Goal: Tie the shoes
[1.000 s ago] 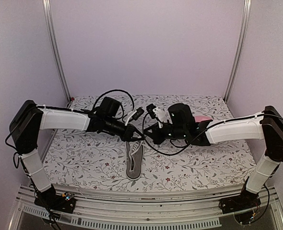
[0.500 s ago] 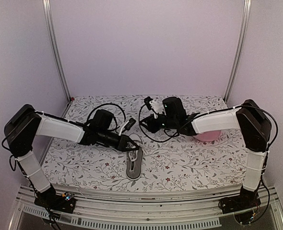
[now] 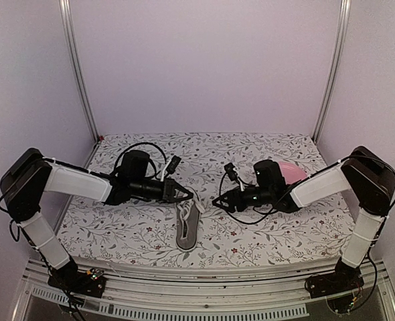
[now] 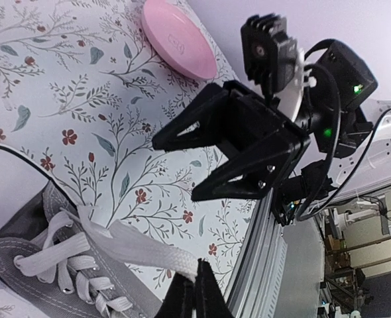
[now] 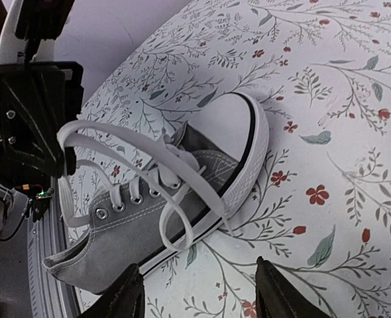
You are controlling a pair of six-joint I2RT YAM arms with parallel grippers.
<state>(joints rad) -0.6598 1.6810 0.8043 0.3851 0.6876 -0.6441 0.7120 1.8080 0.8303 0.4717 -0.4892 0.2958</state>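
Plainly unfinished: no knot on the grey sneaker [image 3: 187, 227], lying mid-table towards the front edge. Left gripper [image 4: 195, 295] pinched shut on a loose lace [image 4: 152, 245], drawn up off the shoe; right gripper [image 5: 199, 291] spread apart, empty, close by. Open table [image 3: 264, 234] all round; pink plate [image 3: 292, 170] well aside.

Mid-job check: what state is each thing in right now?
Left gripper: shut on the lace.
Right gripper: open, holding nothing.
Lace: loose, one strand pinched, no bow tied.
Shoe: upright on its sole, untied.
Pink plate: lying flat, nothing on it.
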